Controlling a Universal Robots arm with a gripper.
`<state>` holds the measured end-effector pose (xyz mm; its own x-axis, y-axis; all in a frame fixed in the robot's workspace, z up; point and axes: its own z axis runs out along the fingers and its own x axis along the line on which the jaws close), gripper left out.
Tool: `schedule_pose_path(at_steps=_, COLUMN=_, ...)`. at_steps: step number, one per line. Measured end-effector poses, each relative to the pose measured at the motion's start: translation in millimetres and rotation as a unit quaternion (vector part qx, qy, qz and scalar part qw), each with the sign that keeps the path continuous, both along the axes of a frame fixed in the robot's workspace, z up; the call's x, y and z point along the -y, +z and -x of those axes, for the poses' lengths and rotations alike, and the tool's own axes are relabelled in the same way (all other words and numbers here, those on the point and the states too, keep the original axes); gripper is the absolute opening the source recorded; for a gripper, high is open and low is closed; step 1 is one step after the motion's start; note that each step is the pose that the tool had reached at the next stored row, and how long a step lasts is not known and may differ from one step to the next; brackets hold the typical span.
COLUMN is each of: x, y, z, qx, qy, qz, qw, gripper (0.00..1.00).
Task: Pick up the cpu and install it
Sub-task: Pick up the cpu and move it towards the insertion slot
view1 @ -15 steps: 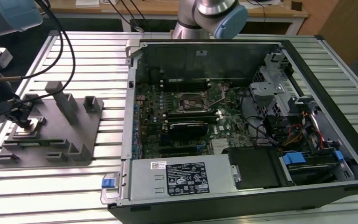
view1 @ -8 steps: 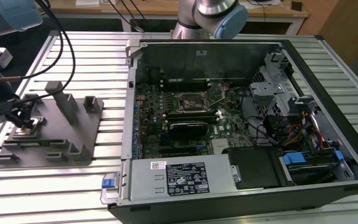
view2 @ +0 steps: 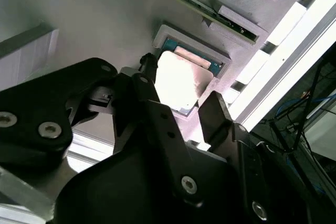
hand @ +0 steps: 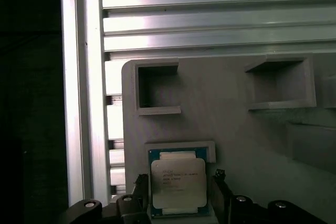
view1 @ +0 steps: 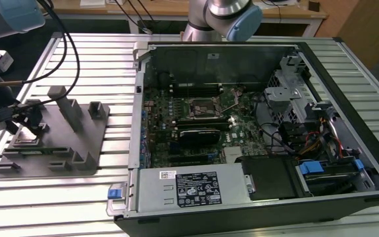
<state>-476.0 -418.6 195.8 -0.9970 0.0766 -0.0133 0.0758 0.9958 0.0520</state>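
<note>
The cpu [hand: 177,184], a flat square chip with a shiny metal top, lies in a shallow recess of the grey plastic tray [hand: 231,140]. In both wrist views my gripper [hand: 179,195] stands open just above it, one black finger [hand: 140,192] on each side of the chip with small gaps. The second wrist view shows the cpu [view2: 178,83] bright between the fingers [view2: 214,113]. In the exterior view the gripper [view1: 26,123] hangs over the tray [view1: 77,148] at the exterior view's left, with the cpu [view1: 27,142] under it.
An open computer case [view1: 255,128] lies to the exterior view's right of the tray, its motherboard socket [view1: 201,109] near the middle. Upright posts [view1: 67,111] rise from the tray close to the gripper. The slatted metal table [view1: 97,54] carries everything.
</note>
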Motion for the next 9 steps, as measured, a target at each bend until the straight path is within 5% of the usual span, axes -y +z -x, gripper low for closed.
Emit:
schedule_pose_path(at_steps=3, x=0.0, y=-0.1, z=0.0, qx=0.0003, qy=0.0, qz=0.0001, qw=1.0, gripper=0.59)
schedule_pose_path(at_steps=6, x=0.0, y=-1.6, z=0.1, qx=0.0056, qy=0.0, qz=0.0, qw=1.0, gripper=0.59)
schedule_pose_path(at_steps=9, x=0.0, y=-2.1, z=0.3, qx=0.0069, qy=0.0, qz=0.0, qw=1.0, gripper=0.59)
